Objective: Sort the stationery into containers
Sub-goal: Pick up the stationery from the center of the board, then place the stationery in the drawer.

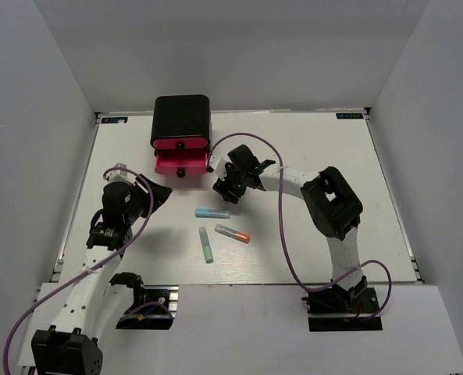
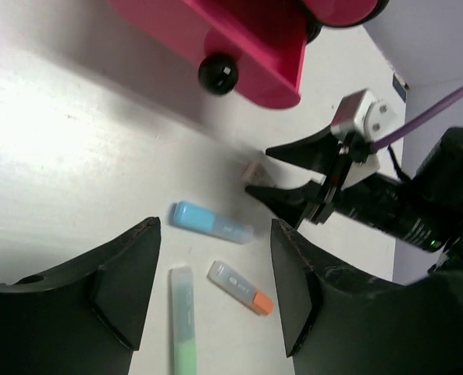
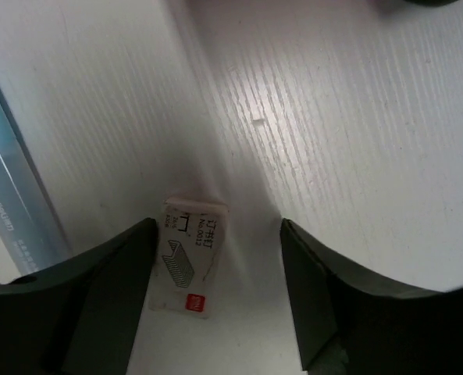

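Three sticks lie mid-table: a light blue stick (image 1: 212, 212), a grey stick with an orange tip (image 1: 232, 233) and a green stick (image 1: 206, 244). My left gripper (image 1: 154, 195) hangs open above the table to their left; in its wrist view the light blue stick (image 2: 211, 221), the green stick (image 2: 182, 320) and the grey stick (image 2: 240, 287) show between its fingers, far below. My right gripper (image 1: 226, 191) is low beside the drawers, jaws open around the small white block (image 3: 187, 266), which lies flat against its left finger (image 3: 106, 289). The black cabinet (image 1: 181, 117) has its lower pink drawer (image 1: 180, 162) pulled out.
The cabinet stands at the back of the white table (image 1: 325, 226), left of centre. The right arm's elbow (image 1: 333, 203) and purple cable (image 1: 282, 234) cross the right half. White walls enclose the table on three sides.
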You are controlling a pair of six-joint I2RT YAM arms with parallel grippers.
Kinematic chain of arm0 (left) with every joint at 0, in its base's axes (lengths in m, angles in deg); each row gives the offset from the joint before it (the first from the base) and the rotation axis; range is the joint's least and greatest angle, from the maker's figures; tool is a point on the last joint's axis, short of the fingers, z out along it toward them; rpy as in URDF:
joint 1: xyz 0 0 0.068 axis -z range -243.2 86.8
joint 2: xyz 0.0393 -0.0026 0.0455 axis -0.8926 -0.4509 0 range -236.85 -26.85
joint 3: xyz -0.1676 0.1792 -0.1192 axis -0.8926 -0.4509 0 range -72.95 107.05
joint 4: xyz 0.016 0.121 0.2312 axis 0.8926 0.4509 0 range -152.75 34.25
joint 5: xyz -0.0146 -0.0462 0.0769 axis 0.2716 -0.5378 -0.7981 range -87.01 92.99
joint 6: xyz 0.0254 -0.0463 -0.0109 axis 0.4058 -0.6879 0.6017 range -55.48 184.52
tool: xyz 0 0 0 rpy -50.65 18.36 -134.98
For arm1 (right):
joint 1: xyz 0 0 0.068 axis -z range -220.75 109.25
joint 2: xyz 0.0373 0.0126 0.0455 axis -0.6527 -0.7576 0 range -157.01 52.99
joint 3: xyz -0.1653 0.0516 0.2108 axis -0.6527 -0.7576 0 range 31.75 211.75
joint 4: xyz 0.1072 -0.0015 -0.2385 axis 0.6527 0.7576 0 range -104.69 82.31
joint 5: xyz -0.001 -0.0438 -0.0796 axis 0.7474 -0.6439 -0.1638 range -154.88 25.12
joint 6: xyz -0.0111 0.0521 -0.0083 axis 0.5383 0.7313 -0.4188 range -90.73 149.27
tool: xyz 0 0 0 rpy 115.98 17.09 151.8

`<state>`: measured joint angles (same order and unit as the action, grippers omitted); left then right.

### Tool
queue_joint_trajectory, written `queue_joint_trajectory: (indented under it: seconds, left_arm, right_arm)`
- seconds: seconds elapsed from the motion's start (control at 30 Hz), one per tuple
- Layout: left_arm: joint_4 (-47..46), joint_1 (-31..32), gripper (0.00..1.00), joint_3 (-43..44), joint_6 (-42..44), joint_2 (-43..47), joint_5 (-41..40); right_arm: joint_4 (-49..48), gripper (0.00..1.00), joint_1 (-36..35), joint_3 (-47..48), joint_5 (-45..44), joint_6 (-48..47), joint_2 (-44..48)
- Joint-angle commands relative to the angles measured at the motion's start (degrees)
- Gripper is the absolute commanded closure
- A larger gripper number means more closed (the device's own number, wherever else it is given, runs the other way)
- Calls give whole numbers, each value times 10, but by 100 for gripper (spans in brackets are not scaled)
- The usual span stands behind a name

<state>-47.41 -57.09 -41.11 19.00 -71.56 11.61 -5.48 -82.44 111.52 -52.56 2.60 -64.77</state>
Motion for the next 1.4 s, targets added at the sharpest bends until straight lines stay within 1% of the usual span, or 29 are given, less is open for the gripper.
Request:
queue_joint_trajectory:
  seconds: [0.0, 0.03, 0.13, 0.17, 0.2, 0.23, 0.27, 0.37, 0.43, 0.5, 0.53, 0.67, 0.7, 0.77, 0.8, 0.87, 0.9, 0.93, 0.97, 1.07, 1.1, 1.17, 1.2, 1.27, 1.37]
  left_arm:
    - [51, -2, 32, -26, -11, 33, 19]
    - [56, -2, 32, -31, -19, 38, 19]
    - [63, -2, 32, -46, -26, 46, 25]
    - [63, -2, 32, -53, -33, 52, 25]
    - [63, -2, 32, -60, -40, 52, 25]
    - [57, -2, 32, -60, -47, 52, 25]
    - [50, -2, 32, -68, -48, 52, 25]
    - [36, -2, 32, -78, -58, 52, 30]
    - [30, -2, 32, -84, -58, 52, 30]
    - [29, -2, 32, -85, -63, 52, 30]
    - [24, -2, 32, -91, -63, 52, 30]
    - [19, -2, 32, -91, -63, 52, 30]
    - [19, -2, 32, -91, -63, 52, 30]
    - [14, -2, 32, -91, -63, 52, 30]
    - [14, -2, 32, -91, -63, 52, 30]
    - [8, -2, 32, -91, -69, 52, 30]
    - [8, -2, 32, -91, -69, 52, 35]
    - [8, -2, 32, -91, -74, 52, 35]
    - [8, -2, 32, -91, -74, 52, 35]
    - [8, -2, 32, -91, -74, 58, 35]
    - [8, -2, 32, -91, -74, 58, 35]
    - [8, -2, 32, -91, -74, 58, 35]
    - [2, -2, 32, -91, -74, 58, 35]
    - [-4, -2, 32, -91, -74, 52, 35]
    - [-26, -2, 32, -91, -79, 33, 40]
  right_arm:
    - [40, 35, 1, 30, -15, -8, -8]
    - [48, 42, 2, 34, -13, -8, -8]
    - [83, 54, 6, 32, 9, -21, -3]
    - [91, 62, 3, 29, 27, -25, 4]
    - [100, 66, 5, 30, 34, -32, 10]
    - [103, 72, 4, 32, 59, -36, 16]
    - [109, 75, 4, 40, 81, -40, 28]
    - [101, 80, 5, 54, 118, -70, 67]
    - [70, 80, 3, 57, 145, -79, 105]
    - [39, 80, 1, 61, 154, -85, 127]
    - [4, 80, 0, 66, 164, -80, 132]
    - [-39, 82, -4, 107, 171, -51, 120]
    - [-46, 82, -4, 130, 170, -47, 111]
    - [-67, 82, -9, 144, 157, -37, 90]
    - [-73, 80, -12, 169, 149, -36, 82]
    - [-82, 79, -19, 189, 135, -29, 44]
    - [-82, 79, -20, 225, 130, -26, 34]
    - [-80, 77, -24, 238, 118, -18, 5]
    - [-80, 77, -24, 259, 114, -17, -6]
    - [-76, 72, -29, 300, 101, -15, -42]
    - [-75, 67, -30, 308, 97, -16, -50]
    - [-75, 59, -30, 309, 91, -27, -56]
    - [-77, 53, -32, 301, 88, -30, -54]
    - [-79, 49, -32, 295, 83, -35, -50]
    - [-81, 38, -31, 285, 76, -38, -45]
